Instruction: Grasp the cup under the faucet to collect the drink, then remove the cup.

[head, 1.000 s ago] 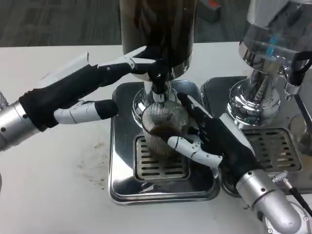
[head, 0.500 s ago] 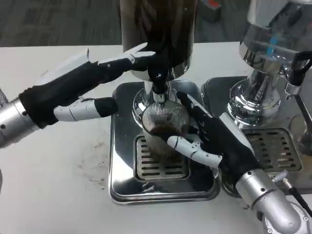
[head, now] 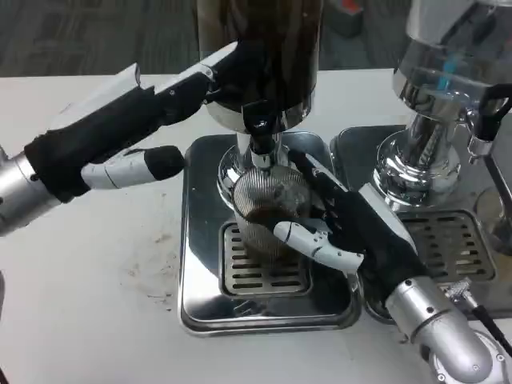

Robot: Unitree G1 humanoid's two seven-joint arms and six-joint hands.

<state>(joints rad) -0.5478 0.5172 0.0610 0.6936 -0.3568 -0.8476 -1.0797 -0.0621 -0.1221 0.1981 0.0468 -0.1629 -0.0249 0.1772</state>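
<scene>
The right hand grasps the ribbed cup, which stands on the drip tray under the faucet, apparently holding dark drink. The left hand reaches toward the dispenser, fingers released.

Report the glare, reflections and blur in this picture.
Head view: overhead light glares off the chrome drip tray and the second dispenser, whose polished metal mirrors its surroundings; the left robot hand looks slightly soft at its fingertips; the ribbed cup, held by the right robot hand, is sharp, with dark drink visible inside.
</scene>
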